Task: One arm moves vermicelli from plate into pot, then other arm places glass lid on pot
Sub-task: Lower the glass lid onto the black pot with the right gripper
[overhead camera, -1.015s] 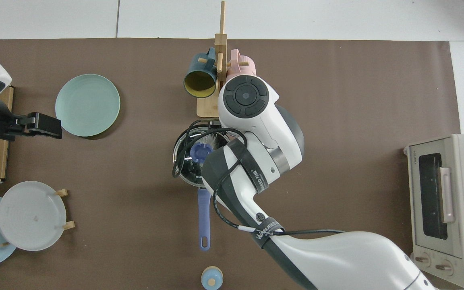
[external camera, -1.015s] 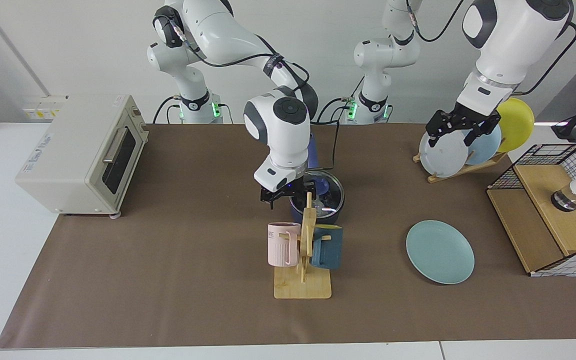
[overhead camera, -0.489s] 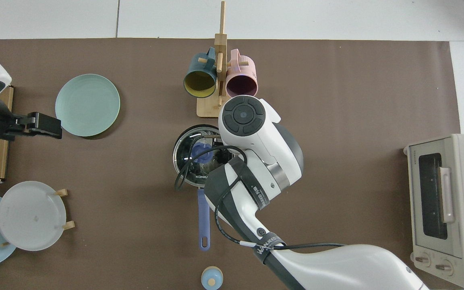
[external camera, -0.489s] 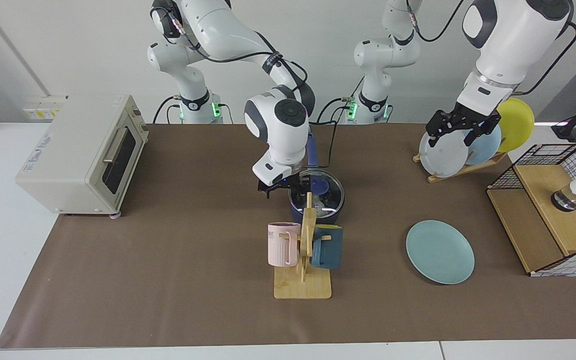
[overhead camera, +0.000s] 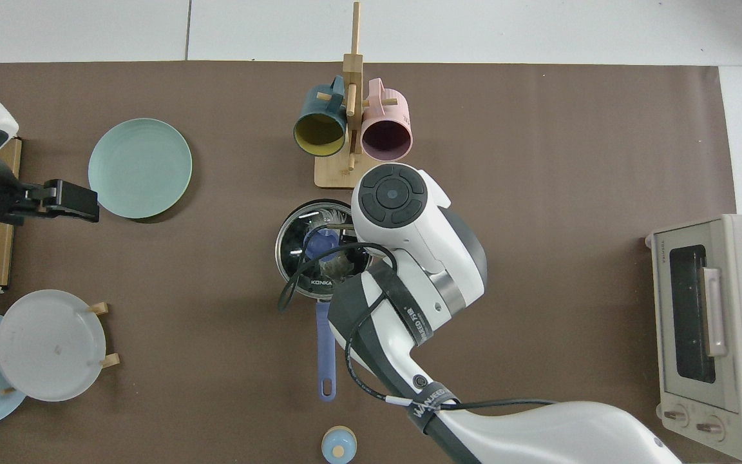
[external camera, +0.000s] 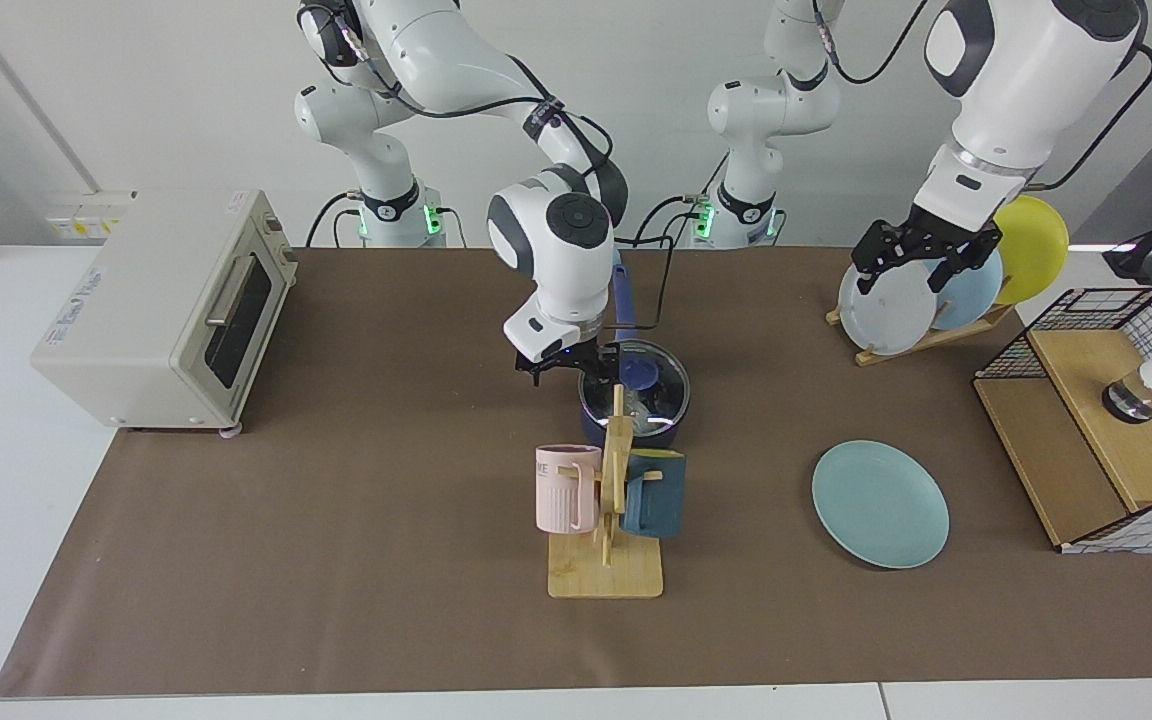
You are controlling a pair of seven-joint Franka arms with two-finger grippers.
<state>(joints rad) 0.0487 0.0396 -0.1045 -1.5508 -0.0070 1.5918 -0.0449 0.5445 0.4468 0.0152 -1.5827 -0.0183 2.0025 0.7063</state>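
Note:
The dark blue pot stands mid-table with its long blue handle pointing toward the arm bases. The glass lid rests on it, blue knob upward. Whitish vermicelli shows through the glass. My right gripper hovers open just beside the knob, holding nothing; its wrist hides it from above. The teal plate lies bare. My left gripper waits, open, high by the plate rack.
A bamboo mug rack with a pink mug and a dark teal mug stands right in front of the pot. A toaster oven, a plate rack and a wire-and-wood box line the sides.
My right gripper has drawn back from the pot toward its base. The lid stays on the pot. The left arm has not moved.

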